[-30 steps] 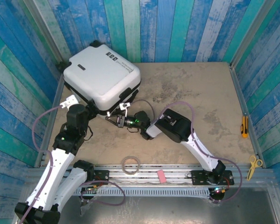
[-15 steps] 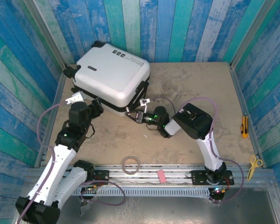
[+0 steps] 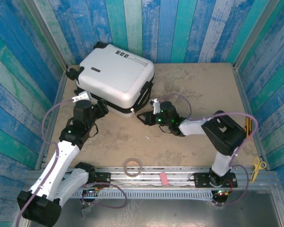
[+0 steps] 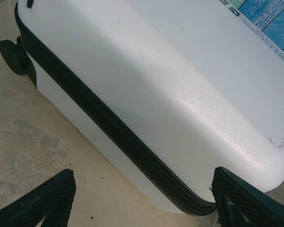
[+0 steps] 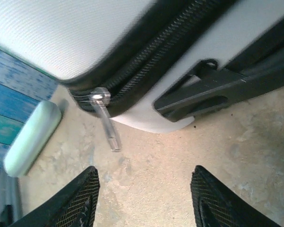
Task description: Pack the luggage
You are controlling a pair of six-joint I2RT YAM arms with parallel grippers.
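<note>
The luggage (image 3: 114, 78), a white hard-shell suitcase with a black zipper band (image 4: 118, 137), lies flat and closed at the back left of the table. My left gripper (image 3: 101, 108) stands open at its near-left edge, and in the left wrist view its fingers (image 4: 42, 203) straddle the lower corner without touching. My right gripper (image 3: 144, 116) is open just off the near-right corner. In the right wrist view a clear zipper pull (image 5: 107, 124) hangs free from the band, ahead of the gripper (image 5: 144, 201), beside the black side handle (image 5: 213, 90).
Blue plank walls close in the table on three sides. A tape roll (image 3: 133, 166) and a pink eraser (image 3: 163, 178) lie on the front rail. An orange cutter (image 3: 247, 127) and yellow scissors (image 3: 258, 165) lie at the right edge. Bare sandy tabletop (image 3: 199, 90) spreads to the right.
The luggage has swung right and back. My right gripper, shut at the zipper band before, has moved right along the edge and opened, letting go. The left gripper followed the luggage to the right.
</note>
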